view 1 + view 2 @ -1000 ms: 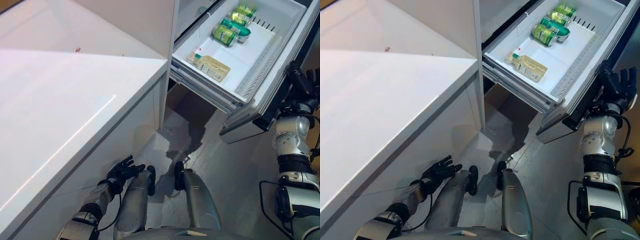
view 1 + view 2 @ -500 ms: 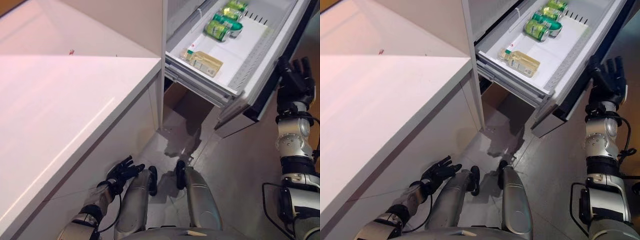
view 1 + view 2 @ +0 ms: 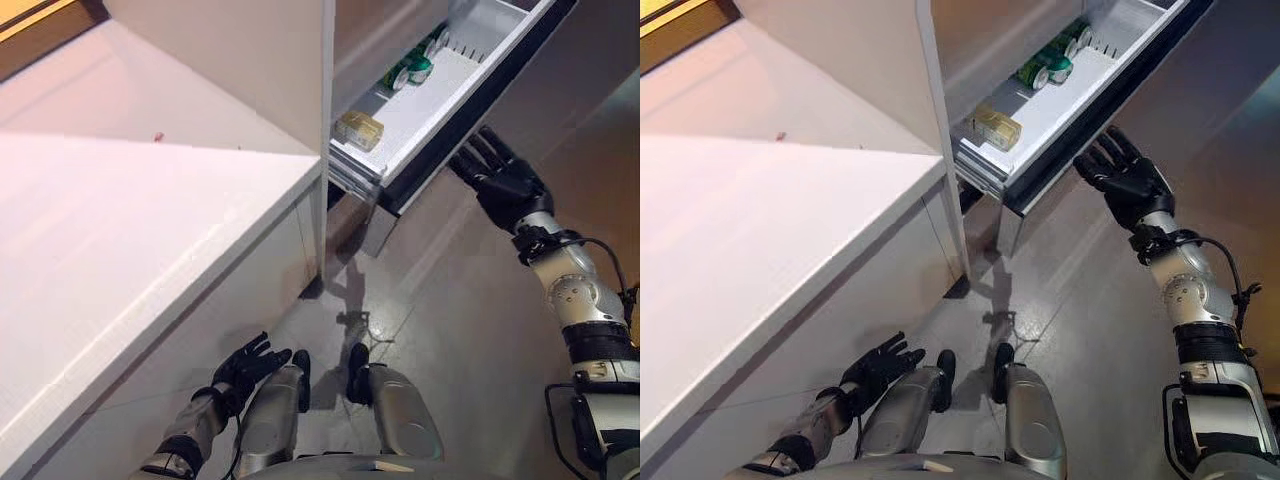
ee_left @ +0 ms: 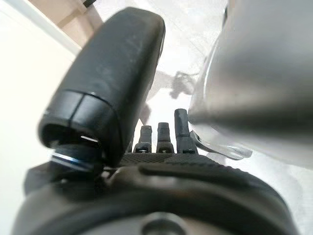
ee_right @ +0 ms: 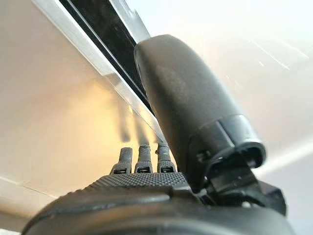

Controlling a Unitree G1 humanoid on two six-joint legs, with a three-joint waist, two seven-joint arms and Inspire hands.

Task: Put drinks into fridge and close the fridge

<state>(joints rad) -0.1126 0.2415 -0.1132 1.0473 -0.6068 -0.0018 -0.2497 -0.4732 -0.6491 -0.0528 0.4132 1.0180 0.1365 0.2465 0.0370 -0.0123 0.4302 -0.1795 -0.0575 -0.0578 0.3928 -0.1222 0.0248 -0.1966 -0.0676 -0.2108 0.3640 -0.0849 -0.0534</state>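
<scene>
In the left eye view the drinks are already in the fridge drawer (image 3: 440, 85): a pale bottle (image 3: 360, 129) lies near its front end and green cans (image 3: 410, 68) lie on their sides further back. The loading looks done; what is left is closing the drawer, which is part open. Its long axis runs from the cabinet opening beside the white desk (image 3: 130, 230) up and rightward. The right robot hand (image 3: 500, 180) is at the drawer's dark front, fingers straight and spread, holding nothing. The left robot hand (image 3: 245, 365) hangs low by the desk's side, fingers relaxed, empty.

The right eye view shows the same layout; the right palm sits just beside the drawer front, and contact looks likely but I cannot be sure.

In the left wrist view, straight fingers (image 4: 159, 137) point at the floor.

In the right wrist view, straight fingers (image 5: 142, 159) reach toward the drawer's pale front panel.
</scene>
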